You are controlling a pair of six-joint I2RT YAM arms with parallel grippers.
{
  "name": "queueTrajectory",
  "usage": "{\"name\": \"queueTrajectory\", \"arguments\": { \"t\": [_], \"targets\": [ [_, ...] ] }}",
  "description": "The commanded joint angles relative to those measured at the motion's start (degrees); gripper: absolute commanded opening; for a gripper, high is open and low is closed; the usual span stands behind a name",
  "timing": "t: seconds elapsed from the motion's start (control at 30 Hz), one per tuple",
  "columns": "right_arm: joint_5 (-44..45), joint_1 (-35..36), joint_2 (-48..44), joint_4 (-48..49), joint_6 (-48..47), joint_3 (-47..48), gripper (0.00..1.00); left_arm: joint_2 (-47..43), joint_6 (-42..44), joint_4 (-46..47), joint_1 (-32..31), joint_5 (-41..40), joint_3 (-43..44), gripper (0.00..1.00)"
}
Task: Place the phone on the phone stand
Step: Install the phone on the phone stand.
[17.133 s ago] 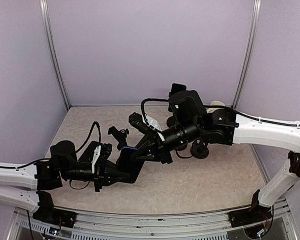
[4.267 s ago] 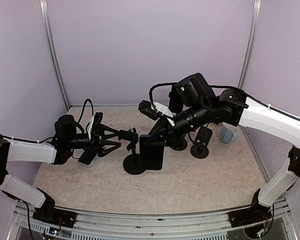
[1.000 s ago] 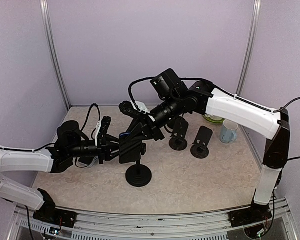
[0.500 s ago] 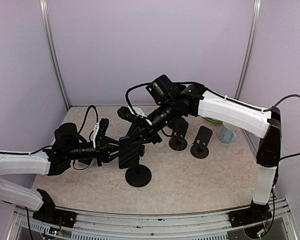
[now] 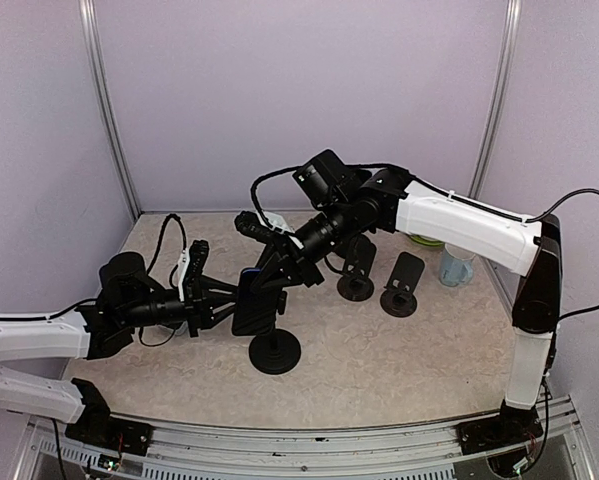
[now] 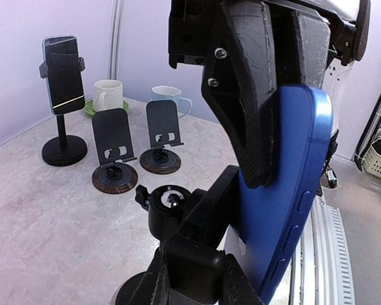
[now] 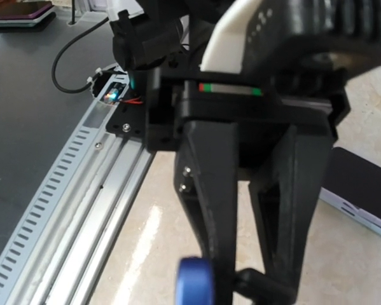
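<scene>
**Phone at stand cradle, both tools gripping**

Right tool is clenched on the blue phone, holding it upright against the head of the phone stand, above the stand's round base on the table. Left tool is clamped on the stand's cradle, just beside the phone. Can't tell if the phone is seated.

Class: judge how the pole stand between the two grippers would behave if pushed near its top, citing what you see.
Likely tippy: the phone stand is a thin pole on a small round base, with the blue phone high up. Its base may slide on the smooth table.
</scene>
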Motion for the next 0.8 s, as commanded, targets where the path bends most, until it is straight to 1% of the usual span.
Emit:
{"name": "queueTrajectory", "arguments": {
  "t": [0.0, 0.17, 0.43, 0.6, 0.77],
  "targets": [
    [9.61, -3.88, 0.14, -11.79, -0.51, -0.74, 0.00, -3.61, -0.34, 4.30, 0.33, 1.87, -0.29, 0.13],
    [8.27, -3.68, 1.07, -14.13, -1.48, 1.66, 0.00, -4.22, 0.15, 2.57, 0.33, 1.01, 0.22, 0.13],
    [16.40, -1.60, 2.34, -17.47, 1.04, 2.68, 0.00, -7.23, 0.79, -0.91, 0.22, -0.97, 1.45, 0.13],
    [18.78, -0.38, 1.44, -18.52, 2.34, 1.57, 0.00, -10.48, 0.16, -1.31, 0.00, -1.56, 0.71, 0.13],
    [22.16, 0.17, 1.90, -19.19, 4.39, 0.82, 0.00, -11.80, 0.17, -2.32, -0.99, -1.36, 1.21, 0.13]
  ]
}}
